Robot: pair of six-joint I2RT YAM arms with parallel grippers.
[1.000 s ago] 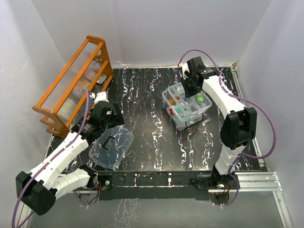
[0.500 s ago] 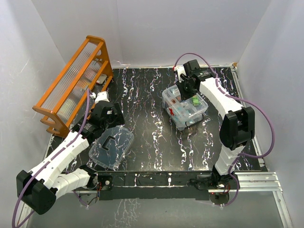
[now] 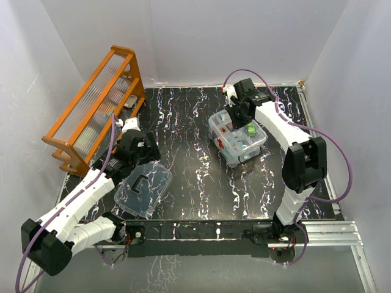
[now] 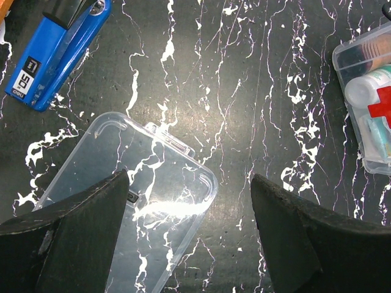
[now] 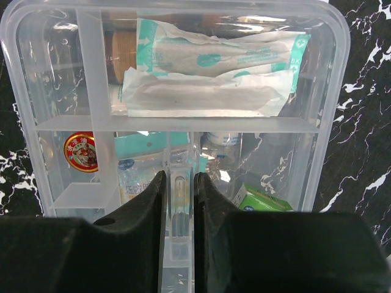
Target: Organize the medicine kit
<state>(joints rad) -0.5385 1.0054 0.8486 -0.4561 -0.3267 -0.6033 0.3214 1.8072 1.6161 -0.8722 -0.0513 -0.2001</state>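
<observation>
My right hand (image 5: 179, 180) pinches the tray's (image 5: 88, 67) centre rib, tray atop the box (image 3: 230, 152) at the surface's (image 3: 195, 162) right rear, my left hand (image 4: 189, 178) hangs open over the lid (image 4: 156, 183); risk: the narrow slick pinch lets the tray tilt, jam or spill packets (image 5: 208, 61).

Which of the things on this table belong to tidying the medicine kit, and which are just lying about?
For the job: box, tray pinched by the right gripper, lid, packets.
Just lying about: rack, stapler.
</observation>
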